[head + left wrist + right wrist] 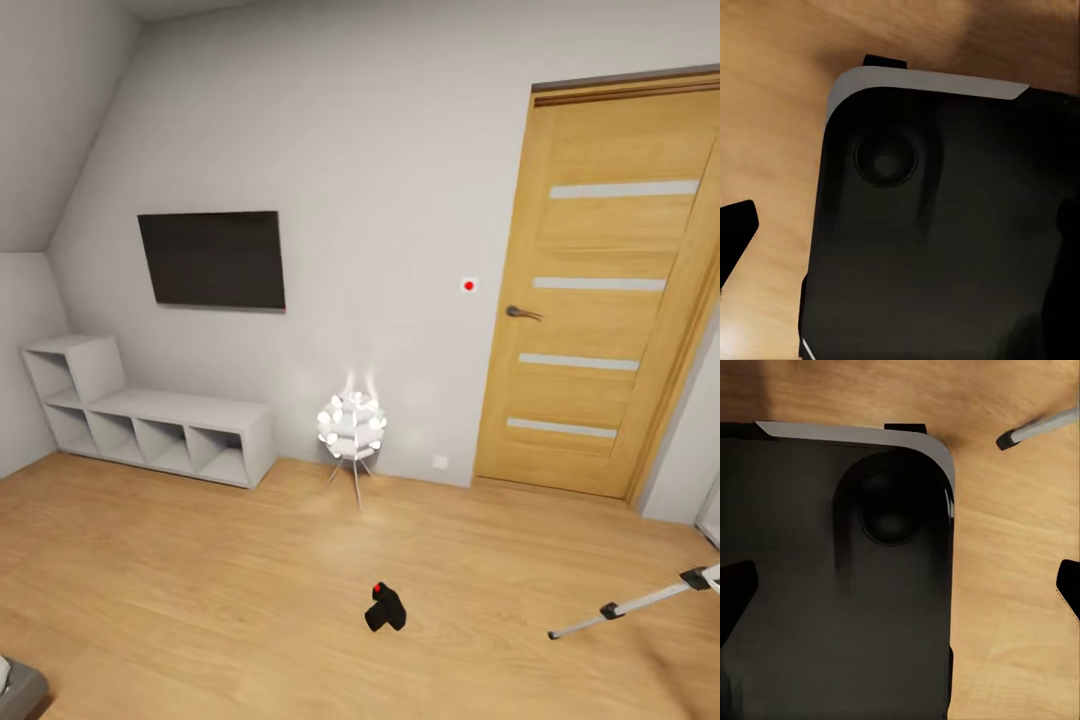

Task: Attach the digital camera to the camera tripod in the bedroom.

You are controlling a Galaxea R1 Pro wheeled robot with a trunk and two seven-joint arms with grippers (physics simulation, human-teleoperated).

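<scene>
head view: white cube shelf point(150, 425) open, digital camera point(385, 608) on floor point(200, 590).

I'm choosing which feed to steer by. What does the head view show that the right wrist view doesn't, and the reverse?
Head view alone: the camera lying on the floor, a TV, a white shelf, a lit lamp and the door. Right wrist view alone: a big dark rounded panel close below, probably the robot's own base. Both: the wood floor and a silver tripod leg with a black foot.
</scene>
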